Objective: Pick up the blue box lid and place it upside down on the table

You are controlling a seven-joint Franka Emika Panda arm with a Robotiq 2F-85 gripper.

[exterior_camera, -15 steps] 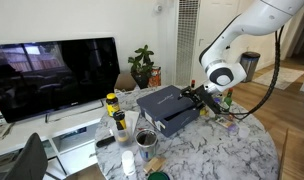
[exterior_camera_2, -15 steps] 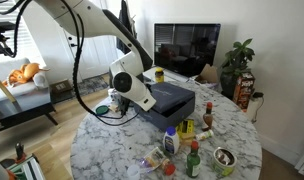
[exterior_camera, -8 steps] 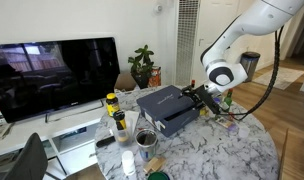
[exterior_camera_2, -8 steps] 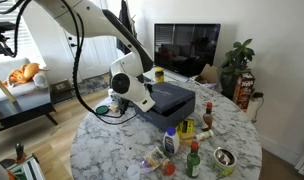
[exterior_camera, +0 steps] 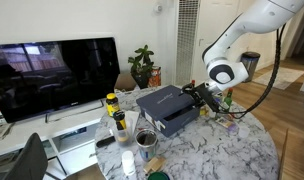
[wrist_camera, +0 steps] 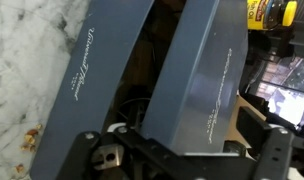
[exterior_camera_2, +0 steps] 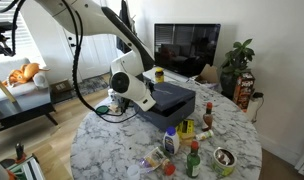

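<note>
Blue box lid [exterior_camera: 164, 99], judged light, stiff cardboard with a slick finish, sits tilted over its box base [exterior_camera: 178, 122] on the table [exterior_camera: 224, 150], best taken by its shallow side wall, where the gripper [exterior_camera: 199, 93] meets it, finger closure not discernible.

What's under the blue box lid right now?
Under the blue box lid sits the navy box base, on the table. The lid is tilted, so the base's dark inside shows through a gap.
</note>
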